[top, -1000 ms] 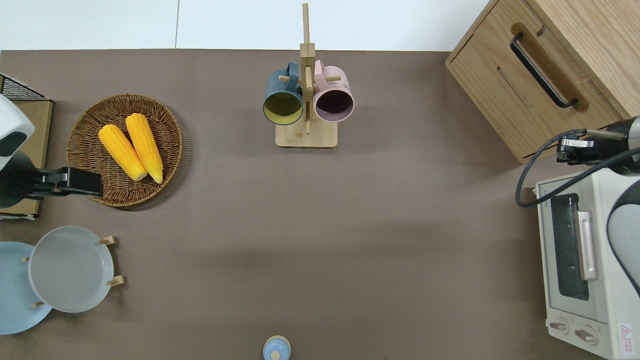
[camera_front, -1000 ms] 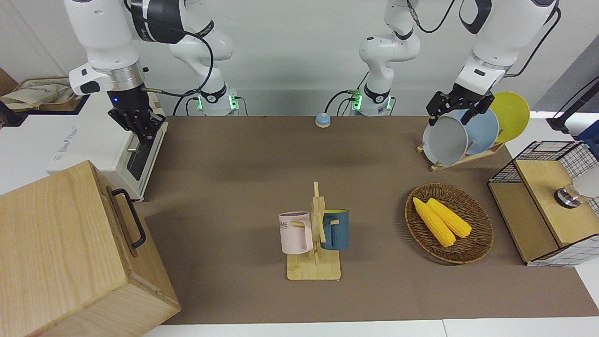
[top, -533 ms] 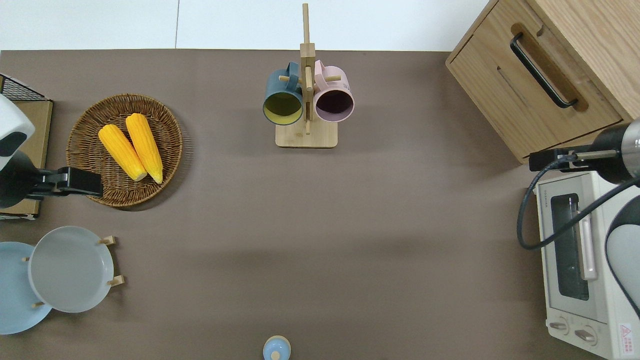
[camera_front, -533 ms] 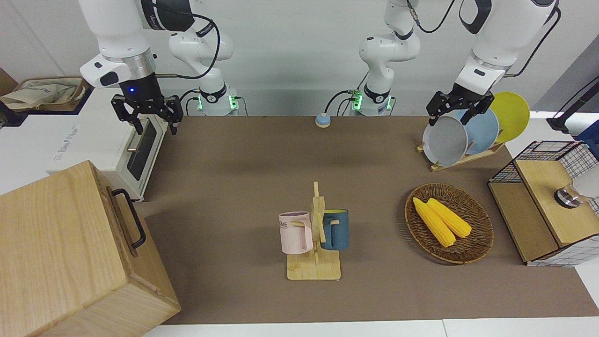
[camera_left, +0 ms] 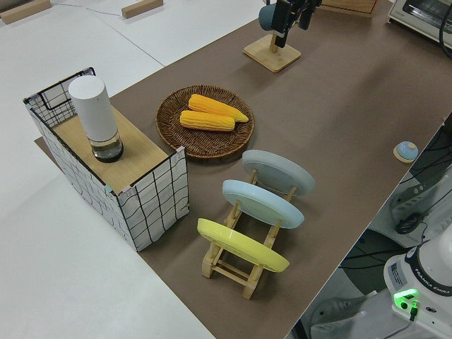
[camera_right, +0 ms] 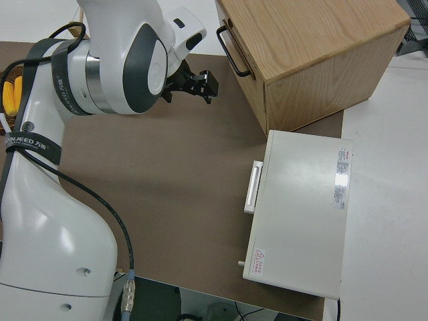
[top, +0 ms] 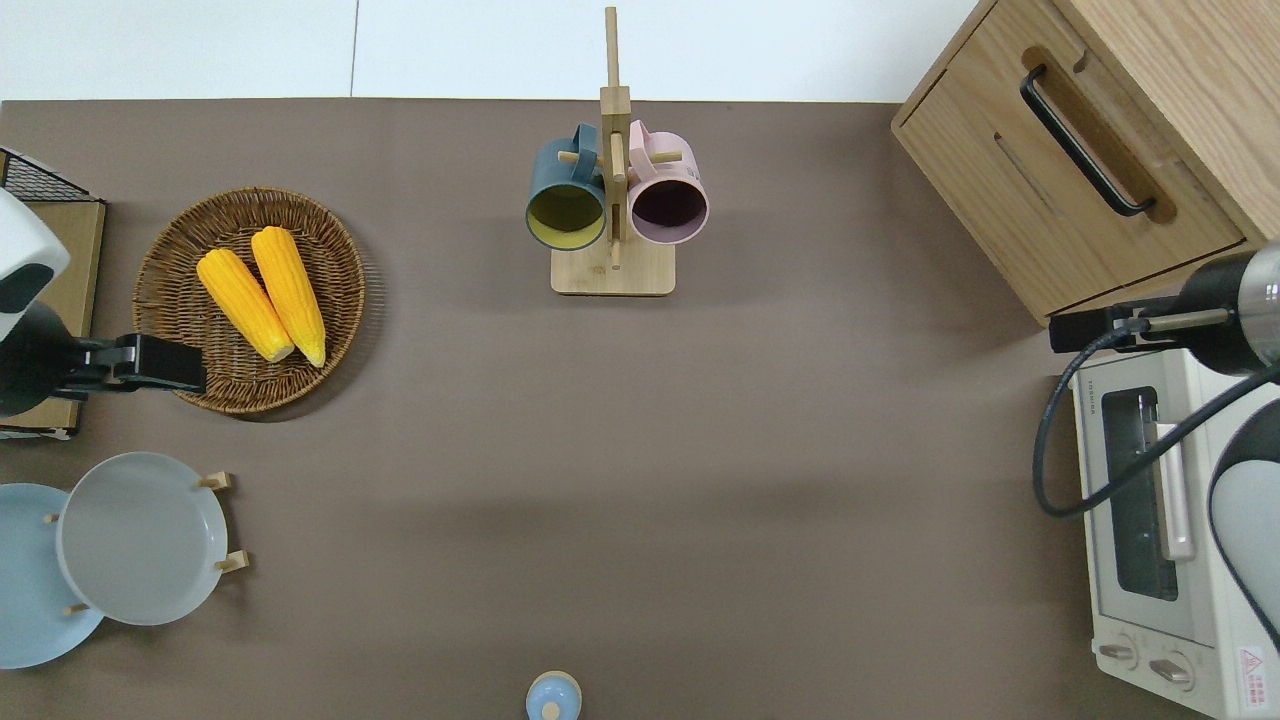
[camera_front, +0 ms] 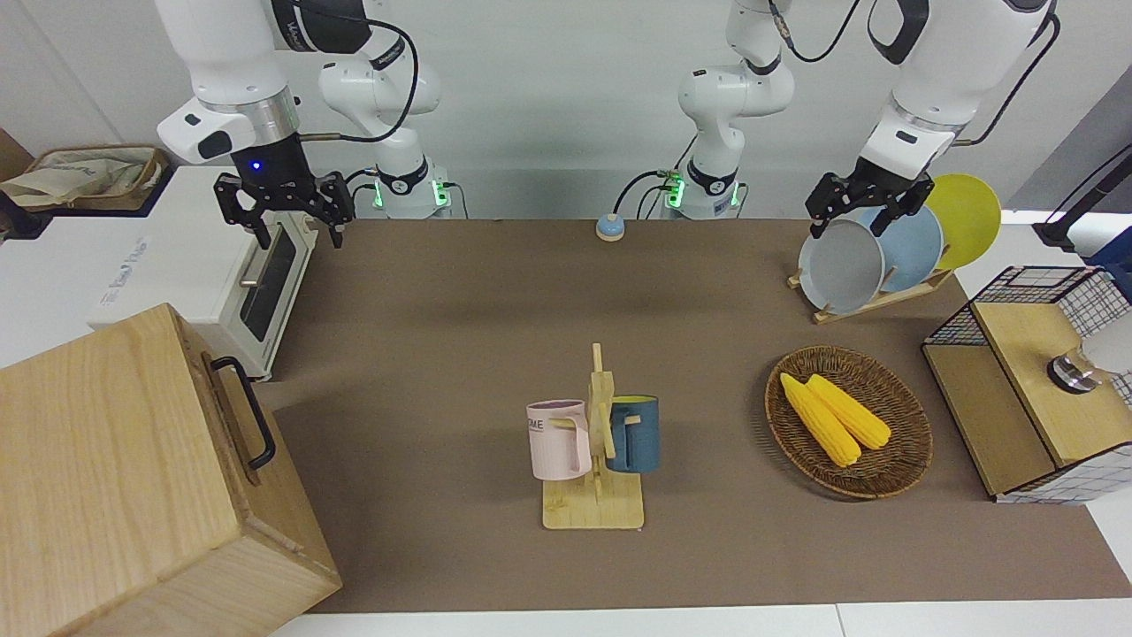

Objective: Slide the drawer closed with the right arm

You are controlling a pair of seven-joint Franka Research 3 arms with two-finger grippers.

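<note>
The drawer [top: 1062, 205], pale wood with a black loop handle [top: 1083, 140], sits in the big wooden cabinet [camera_front: 106, 460] at the right arm's end of the table, farther from the robots than the toaster oven. Its front [camera_front: 237, 420] looks flush with the cabinet's face. My right gripper [camera_front: 301, 237] hangs open in the air, fingers spread wide, holding nothing. In the overhead view the right gripper [top: 1088, 329] is over the oven corner closest to the cabinet; it also shows in the right side view [camera_right: 194, 88]. The left arm is parked, its gripper [camera_front: 849, 226] open.
A white toaster oven [camera_front: 256, 283] stands beside the cabinet. A mug stand [camera_front: 594, 451] with a pink and a blue mug is mid-table. A wicker basket [camera_front: 902, 442] of corn, a plate rack [camera_front: 871, 257] and a wire-mesh box [camera_front: 1035, 389] fill the left arm's end.
My right gripper has lifted from in front of the oven door, turned at the wrist, spread its fingers and drifted toward the table's middle. The drawer and left arm have not moved.
</note>
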